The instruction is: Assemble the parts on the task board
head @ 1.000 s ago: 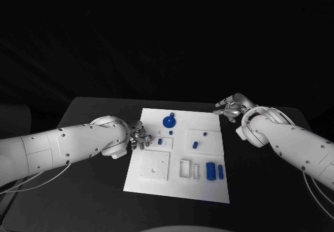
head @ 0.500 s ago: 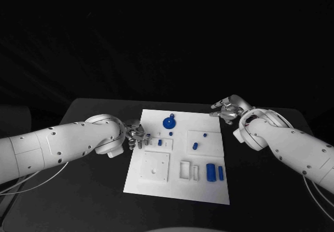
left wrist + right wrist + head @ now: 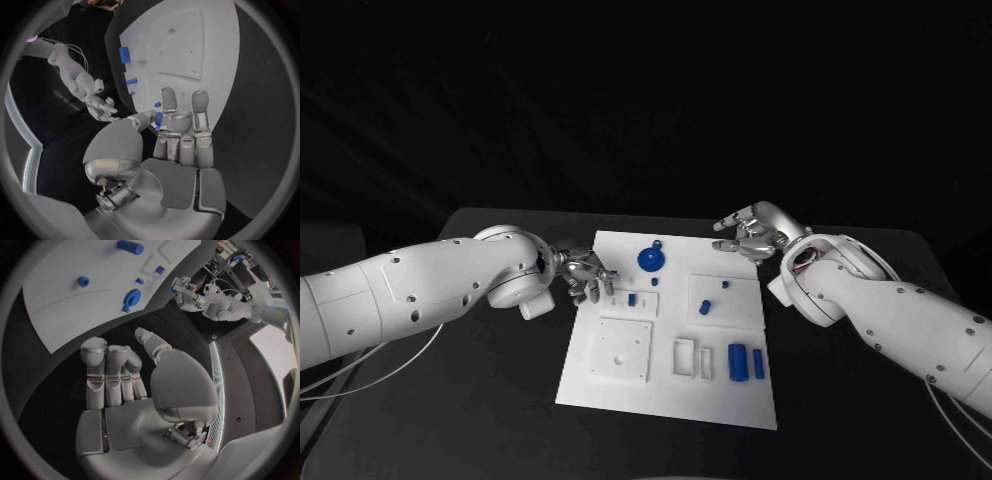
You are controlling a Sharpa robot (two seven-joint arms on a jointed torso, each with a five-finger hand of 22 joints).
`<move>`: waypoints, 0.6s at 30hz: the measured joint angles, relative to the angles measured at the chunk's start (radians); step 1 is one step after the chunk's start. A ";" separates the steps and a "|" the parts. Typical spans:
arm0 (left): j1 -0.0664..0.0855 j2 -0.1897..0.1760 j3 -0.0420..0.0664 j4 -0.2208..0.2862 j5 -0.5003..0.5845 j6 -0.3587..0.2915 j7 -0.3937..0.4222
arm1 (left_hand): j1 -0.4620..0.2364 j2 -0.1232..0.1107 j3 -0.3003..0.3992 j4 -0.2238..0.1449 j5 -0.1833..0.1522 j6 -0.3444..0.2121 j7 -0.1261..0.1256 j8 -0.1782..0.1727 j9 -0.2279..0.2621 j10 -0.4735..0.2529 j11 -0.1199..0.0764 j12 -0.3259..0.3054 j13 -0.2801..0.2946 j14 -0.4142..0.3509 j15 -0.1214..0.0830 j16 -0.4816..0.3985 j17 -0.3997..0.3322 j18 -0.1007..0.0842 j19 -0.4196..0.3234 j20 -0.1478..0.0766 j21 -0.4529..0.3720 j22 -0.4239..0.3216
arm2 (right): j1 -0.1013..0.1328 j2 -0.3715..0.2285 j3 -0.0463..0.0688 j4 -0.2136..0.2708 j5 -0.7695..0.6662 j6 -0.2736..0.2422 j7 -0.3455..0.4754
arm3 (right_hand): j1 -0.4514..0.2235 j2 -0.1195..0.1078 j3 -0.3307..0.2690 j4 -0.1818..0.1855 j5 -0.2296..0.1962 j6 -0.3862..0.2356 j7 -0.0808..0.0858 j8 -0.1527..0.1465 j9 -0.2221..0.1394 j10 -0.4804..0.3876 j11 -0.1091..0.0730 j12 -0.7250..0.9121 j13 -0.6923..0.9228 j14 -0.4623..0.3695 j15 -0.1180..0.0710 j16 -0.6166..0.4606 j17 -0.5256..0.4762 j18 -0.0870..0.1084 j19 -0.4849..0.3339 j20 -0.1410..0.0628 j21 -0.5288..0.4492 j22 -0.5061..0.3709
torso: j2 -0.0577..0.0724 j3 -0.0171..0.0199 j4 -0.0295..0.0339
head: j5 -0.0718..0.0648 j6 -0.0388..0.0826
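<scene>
Hands hover at the task board (image 3: pixel 668 390) edges: left hand (image 3: pixel 587 277) pinching a blue part (image 3: pixel 159 119), right hand (image 3: pixel 750 232) empty, spread.

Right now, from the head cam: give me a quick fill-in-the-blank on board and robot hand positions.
1. The round blue part lies on the ___ half of the task board, away from the robot.
2. The right robot hand hovers by the board's far right corner, holding ___.
3. The left robot hand sits at the board's ___ edge.

Missing words: far; nothing; left
</scene>
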 measured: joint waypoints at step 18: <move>0.005 -0.004 0.001 -0.058 0.309 0.258 0.209 | -0.043 0.053 -0.030 -0.049 -0.023 -0.004 0.003 -0.002 0.039 -0.033 0.002 0.018 0.007 -0.034 0.005 0.023 -0.011 0.001 -0.022 0.008 0.000 0.000 | -0.006 -0.005 -0.059 0.115 -0.092 -0.041 0.143 | 0.000 0.008 -0.002 -0.030 0.000 0.012 -0.002 0.000 -0.001 0.004 0.000 0.009 0.006 0.000 0.000 0.000 0.004 0.000 0.000 0.000 0.006 0.000 | 0.000 0.0000 -0.0002 | 0.002 0.023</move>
